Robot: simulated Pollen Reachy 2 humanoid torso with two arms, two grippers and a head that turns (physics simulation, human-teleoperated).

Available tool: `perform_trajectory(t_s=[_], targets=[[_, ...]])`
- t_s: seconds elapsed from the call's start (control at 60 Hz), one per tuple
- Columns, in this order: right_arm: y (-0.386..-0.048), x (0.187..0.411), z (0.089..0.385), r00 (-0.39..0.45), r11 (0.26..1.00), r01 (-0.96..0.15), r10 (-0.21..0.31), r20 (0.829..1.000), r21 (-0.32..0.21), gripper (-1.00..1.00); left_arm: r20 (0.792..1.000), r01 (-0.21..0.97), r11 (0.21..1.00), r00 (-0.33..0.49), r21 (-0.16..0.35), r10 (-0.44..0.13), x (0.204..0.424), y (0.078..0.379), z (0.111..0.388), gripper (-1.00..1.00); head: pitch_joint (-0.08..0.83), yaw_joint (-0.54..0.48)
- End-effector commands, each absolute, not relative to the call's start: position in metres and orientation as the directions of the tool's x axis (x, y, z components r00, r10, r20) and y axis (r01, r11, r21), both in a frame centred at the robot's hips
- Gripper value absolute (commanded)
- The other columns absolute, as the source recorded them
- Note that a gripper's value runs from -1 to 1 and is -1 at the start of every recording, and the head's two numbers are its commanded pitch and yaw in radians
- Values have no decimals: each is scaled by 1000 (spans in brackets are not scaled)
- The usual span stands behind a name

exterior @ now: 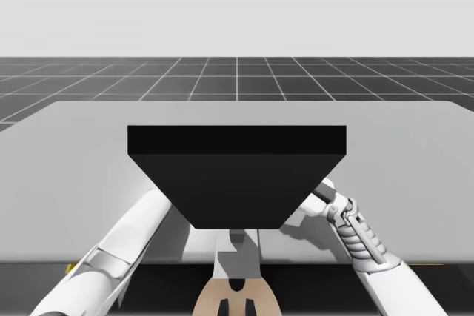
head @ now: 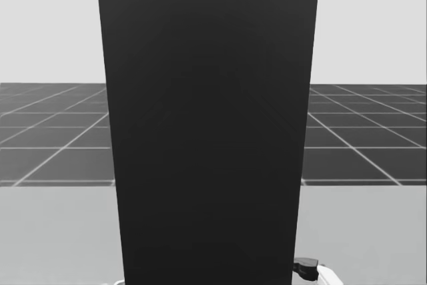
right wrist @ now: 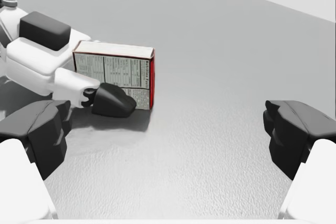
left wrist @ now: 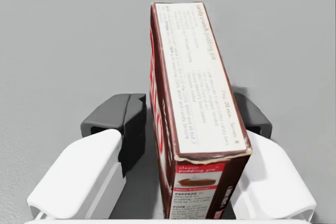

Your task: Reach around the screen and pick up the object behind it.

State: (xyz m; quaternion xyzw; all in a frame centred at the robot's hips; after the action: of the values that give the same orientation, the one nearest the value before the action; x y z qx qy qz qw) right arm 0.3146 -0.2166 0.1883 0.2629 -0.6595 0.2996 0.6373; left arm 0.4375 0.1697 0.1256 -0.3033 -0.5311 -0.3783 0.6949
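Observation:
A dark red box (left wrist: 194, 77) with a white printed side stands on edge on the grey table, between the fingers of my left gripper (left wrist: 189, 116). The right pad sits against the box, while a narrow gap shows at the left pad, so the gripper is open. From the right wrist view the same box (right wrist: 113, 72) lies ahead to the side, with a dark finger (right wrist: 113, 100) of my left gripper across its near face. My right gripper (right wrist: 168, 135) is open wide over bare table. The black screen (exterior: 237, 175) hides the box and both grippers from above.
The screen (head: 207, 131) blocks the middle of the head view. My left arm (exterior: 133, 234) and right arm (exterior: 355, 234) pass around its two sides. The grey table (exterior: 74, 168) stretches wide on either side and behind.

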Motion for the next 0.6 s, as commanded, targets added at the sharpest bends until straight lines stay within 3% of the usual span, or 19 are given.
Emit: perform_trajectory(t_s=[0.017,0.267,0.383,0.6], targets=[[-217,315,188,-50,684,-727,38,998,-62,-1000,961,836,547,177,-34,-211,441,177,122,1000,109,-16],[-217,315,188,-51,685,-726,41,998,-65,-1000,962,799,601,151,16,-226,420,218,144,1000,109,-14],[-216,315,187,-51,686,-724,45,998,-68,-1000,963,766,642,138,44,-231,406,252,151,1000,109,-12],[-216,315,187,-52,686,-724,44,998,-68,-1000,973,675,736,131,54,-192,384,323,161,1000,108,-8]])
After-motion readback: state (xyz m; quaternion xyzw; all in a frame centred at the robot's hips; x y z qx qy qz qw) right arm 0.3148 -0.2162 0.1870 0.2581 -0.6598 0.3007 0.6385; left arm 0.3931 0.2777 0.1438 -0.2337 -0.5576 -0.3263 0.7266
